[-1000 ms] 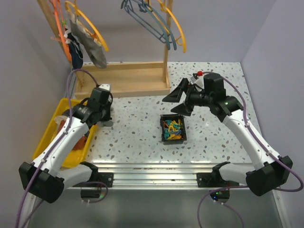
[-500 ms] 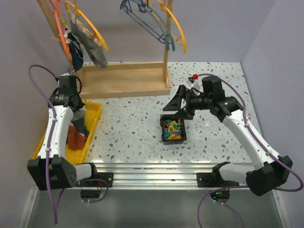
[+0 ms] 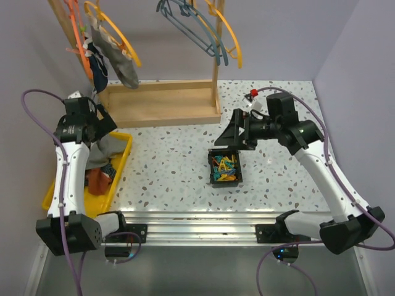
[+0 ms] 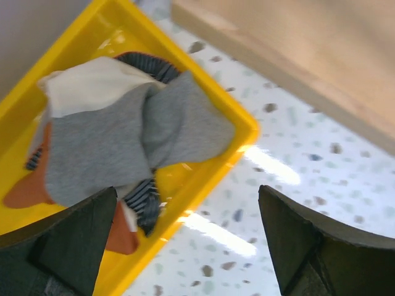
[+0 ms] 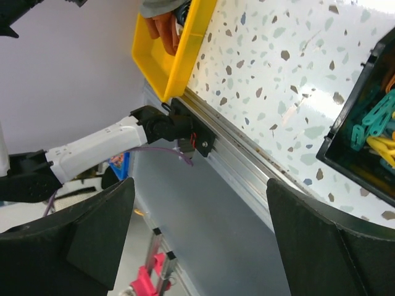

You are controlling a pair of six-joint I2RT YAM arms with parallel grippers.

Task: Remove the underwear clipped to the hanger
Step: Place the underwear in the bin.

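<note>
Observed: left fingers spread wide, empty, above limp grey cloth underwear (heaped in yellow plastic tray); right fingers likewise wide.

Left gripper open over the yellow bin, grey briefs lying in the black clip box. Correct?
No. The grey briefs lie in the yellow bin itself, below the open left gripper; the left wrist view shows it.
</note>
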